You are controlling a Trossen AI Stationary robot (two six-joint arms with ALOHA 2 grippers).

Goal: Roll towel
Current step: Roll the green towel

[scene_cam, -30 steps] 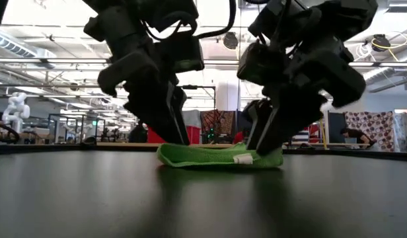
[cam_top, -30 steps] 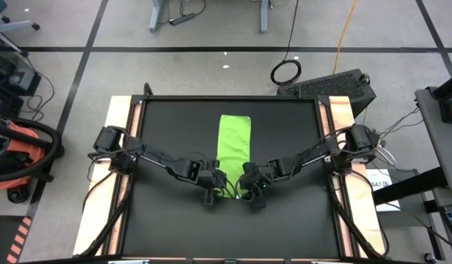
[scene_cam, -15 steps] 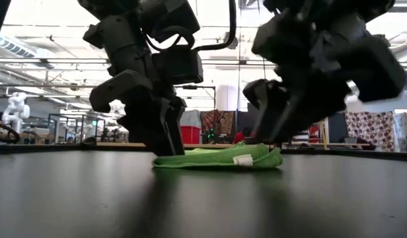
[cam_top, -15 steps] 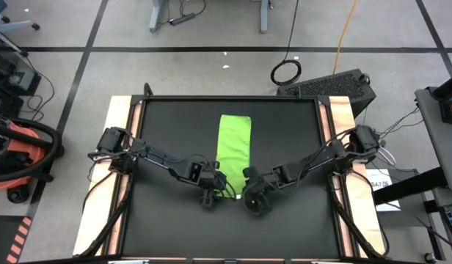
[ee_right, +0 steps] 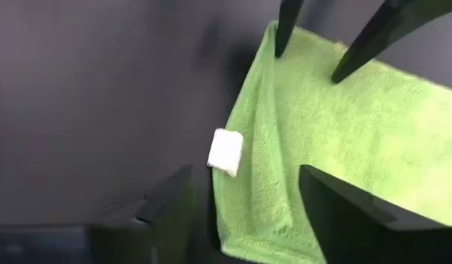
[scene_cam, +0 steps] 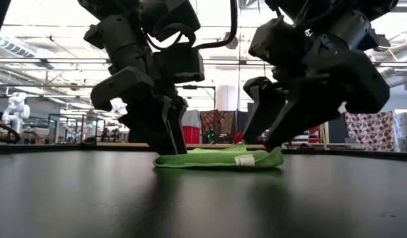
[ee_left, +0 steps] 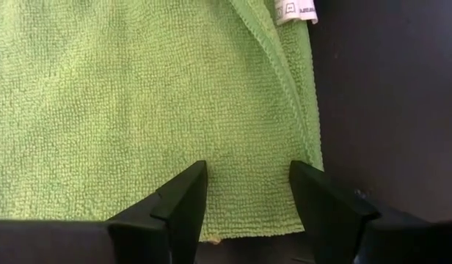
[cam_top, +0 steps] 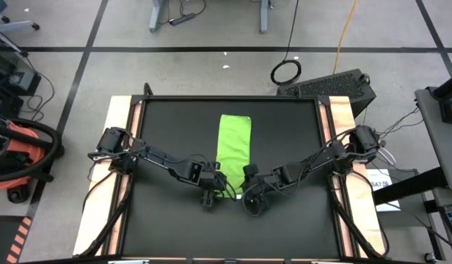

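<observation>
The towel lies mid-mat as a long strip, its long axis running twelve to six in the high view. Both grippers sit at its six o'clock end: the left gripper at the seven o'clock corner, fingers apart and straddling the edge, and the right gripper at five o'clock, fingers also apart, holding nothing. Both arms look equally near, so the roll likely starts here and runs toward twelve.

Bright ceiling lights backlight the low view, arms silhouetted; the right wrist view is motion-blurred
</observation>
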